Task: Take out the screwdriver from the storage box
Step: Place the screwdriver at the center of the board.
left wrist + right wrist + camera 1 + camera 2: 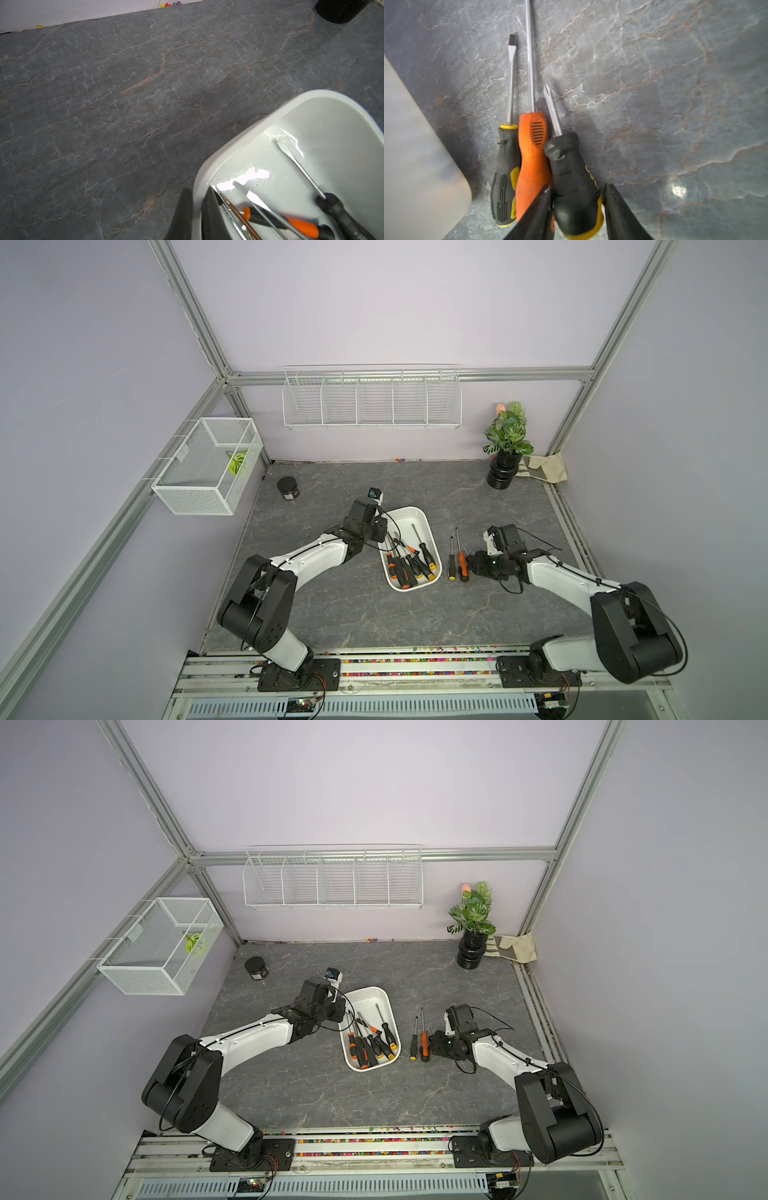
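Left jaws: pressed together on the long wall of the storage box (409, 516), at its 9 o'clock side. In the left wrist view, one finger (182, 214) outside the white rim, the other inside.

Right jaws: slightly spread around the handle of a black screwdriver (571, 176) with a yellow butt and cross-point tip. One finger (535, 212) close against the handle, a thin gap at the other. Lies flat on the worktop (332, 605), outside the box at its 3 o'clock, handle touching that of an orange screwdriver (533, 162). Next toward the box, a flat-blade screwdriver (505, 166) with a black-and-yellow handle. All three side by side, shafts toward 12 o'clock.

Storage box at mid-worktop, long axis close to 12–6 o'clock. Holds a heap of screwdrivers (409, 566), handles bunched at its 6 o'clock end, 12 o'clock end bare.

Black jar (288, 488) at 10 o'clock of the box, well apart. Potted plant (508, 439) at 1 o'clock, near the back wall.
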Motion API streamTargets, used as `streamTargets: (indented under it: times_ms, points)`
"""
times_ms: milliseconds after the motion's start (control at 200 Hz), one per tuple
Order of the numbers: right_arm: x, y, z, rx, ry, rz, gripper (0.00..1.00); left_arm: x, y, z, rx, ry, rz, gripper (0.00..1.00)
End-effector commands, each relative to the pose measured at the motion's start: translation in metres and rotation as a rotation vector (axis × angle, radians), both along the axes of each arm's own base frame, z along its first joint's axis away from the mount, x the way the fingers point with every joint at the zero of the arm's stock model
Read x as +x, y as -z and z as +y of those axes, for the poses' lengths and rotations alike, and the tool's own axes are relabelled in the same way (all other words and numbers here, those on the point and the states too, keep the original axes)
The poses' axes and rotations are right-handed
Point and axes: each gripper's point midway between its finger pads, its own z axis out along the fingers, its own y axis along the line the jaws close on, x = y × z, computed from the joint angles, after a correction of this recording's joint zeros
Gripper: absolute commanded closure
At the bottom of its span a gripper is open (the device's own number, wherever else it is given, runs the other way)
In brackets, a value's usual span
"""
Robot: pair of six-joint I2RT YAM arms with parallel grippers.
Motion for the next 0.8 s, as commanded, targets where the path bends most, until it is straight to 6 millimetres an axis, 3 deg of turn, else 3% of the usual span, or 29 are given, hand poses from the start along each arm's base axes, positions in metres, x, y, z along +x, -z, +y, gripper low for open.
streamTargets:
  times_ms: [0, 335, 560, 685, 795]
  points:
    - [-0.004, -0.001, -0.004, 0.002, 0.015, -0.002, 0.54, 0.003, 0.005, -0.002, -0.002, -0.001, -0.002, 1.00]
    - [-0.002, -0.013, -0.004, 0.007, 0.013, -0.029, 0.52, 0.003, 0.006, -0.002, -0.007, 0.001, 0.003, 1.00]
    - [-0.001, -0.036, -0.004, 0.005, -0.007, -0.072, 0.49, 0.002, 0.006, -0.003, -0.009, 0.001, 0.002, 1.00]
    - [0.002, -0.061, 0.013, 0.040, -0.095, -0.134, 0.50, 0.003, 0.004, -0.003, -0.010, 0.000, 0.000, 1.00]
    - [0.002, -0.090, 0.040, -0.005, -0.208, -0.202, 0.51, 0.002, 0.006, -0.003, -0.007, 0.003, 0.003, 1.00]
